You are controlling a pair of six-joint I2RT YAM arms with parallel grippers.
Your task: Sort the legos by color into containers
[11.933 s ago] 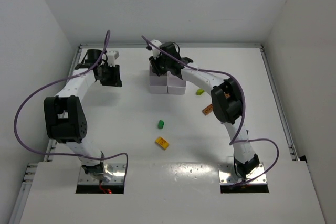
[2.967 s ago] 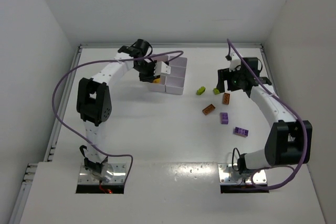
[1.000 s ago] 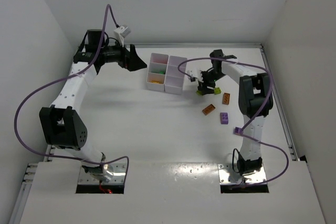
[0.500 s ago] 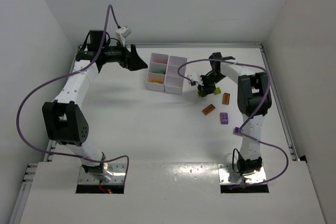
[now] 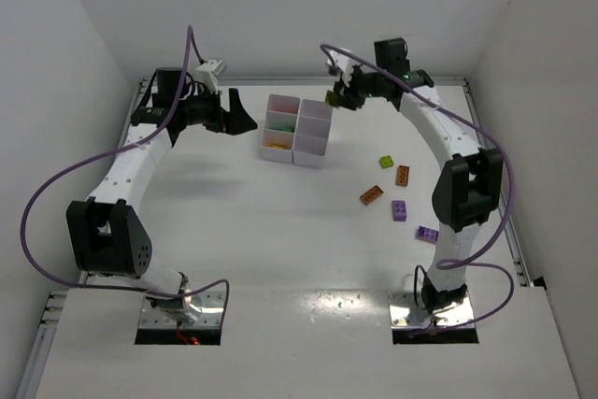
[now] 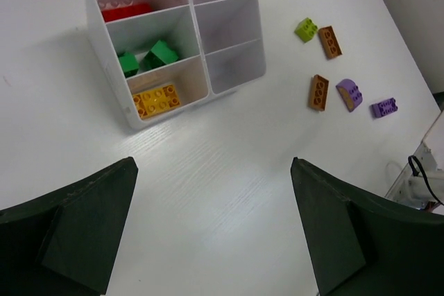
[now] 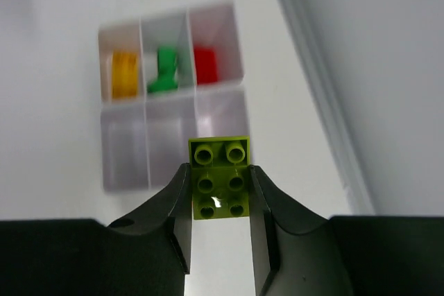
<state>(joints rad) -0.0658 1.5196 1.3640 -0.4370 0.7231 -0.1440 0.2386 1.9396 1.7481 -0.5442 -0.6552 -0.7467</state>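
Observation:
My right gripper [image 5: 337, 97] hangs in the air beside the far right corner of the containers [image 5: 297, 149], shut on a lime lego [image 7: 220, 188] that sits studs-up between its fingers [image 7: 177, 199]. The white six-compartment containers [image 7: 125, 154] lie below it, with a yellow lego [image 7: 126, 73], green legos [image 7: 165, 71] and a red lego [image 7: 205, 66] in one row. My left gripper [image 5: 239, 115] stays left of the tray, open and empty [image 6: 213, 161]. Loose on the table lie another lime lego [image 5: 386, 163], two orange ones [image 5: 403, 175] [image 5: 371, 195] and two purple ones [image 5: 399, 210] [image 5: 427, 234].
The tray's other row of compartments [image 6: 232, 74] holds nothing. White walls [image 5: 84, 35] close in the table on the left, back and right. Purple cables [image 5: 56, 184] loop off both arms.
My right gripper closed on the lime lego on the table, then lifted it up and back toward the tray's far right corner. The left arm shifted only slightly.

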